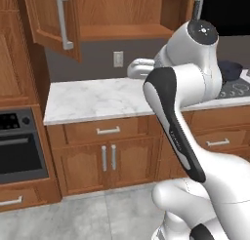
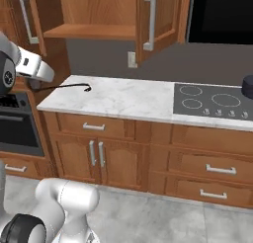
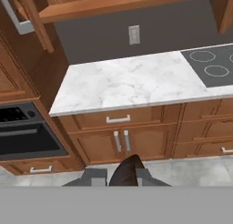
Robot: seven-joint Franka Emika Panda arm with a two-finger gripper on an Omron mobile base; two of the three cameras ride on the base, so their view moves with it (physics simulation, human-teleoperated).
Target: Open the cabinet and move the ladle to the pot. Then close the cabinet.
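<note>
the brown wooden cabinet (image 1: pixel 117 14) on the wall is seen with both doors swung open, and a long grey bar handle (image 1: pixel 62 20) is fixed upright on each door. a bare wooden shelf (image 2: pixel 89 30) is shown inside it. in the hand view, the claw (image 3: pixel 123 175) is found at the bottom, held above the floor in front of the low cupboards, and it is squeezed nearly shut on a dark rounded thing that looks like the ladle (image 3: pixel 127 170). in the right base view, a thin dark handle with a small hooked end (image 2: pixel 66 87) is seen sticking out from the white hand over the left end of the counter; it seems to be part of the same ladle, but this cannot be told for sure. the white marble counter (image 1: pixel 93 97) is set under the cabinet, with a small wall socket (image 1: pixel 118 59) on the grey wall behind it. the black cooktop (image 2: pixel 212 102) is laid into the counter to the right. the small dark pot (image 1: pixel 229 70) is placed on the far right side of the cooktop, well apart from the claw. a black oven (image 1: pixel 17 146) is built in at the left, beside the low drawers and small doors (image 1: pixel 107 156).
</note>
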